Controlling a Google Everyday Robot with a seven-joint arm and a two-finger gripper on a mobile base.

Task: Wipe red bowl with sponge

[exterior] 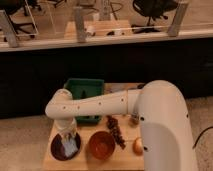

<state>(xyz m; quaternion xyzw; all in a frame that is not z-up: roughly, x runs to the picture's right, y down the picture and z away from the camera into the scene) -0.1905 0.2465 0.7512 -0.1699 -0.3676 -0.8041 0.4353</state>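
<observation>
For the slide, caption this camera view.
Claw shut on sponge over dark plate, red bowl beside it.

red bowl point(101, 145) upright, pale sponge point(70, 146) left, tool point(69, 139) shut above it

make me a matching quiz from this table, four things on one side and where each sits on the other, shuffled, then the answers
Things:
1. gripper
2. red bowl
3. green tray
4. sponge

Places:
A. at the back of the table, behind the arm
B. front centre of the table, right of the dark plate
C. down over the dark plate at the front left, shut on the sponge
D. on the dark plate, between the fingers

Pairs: 1-C, 2-B, 3-A, 4-D
</observation>
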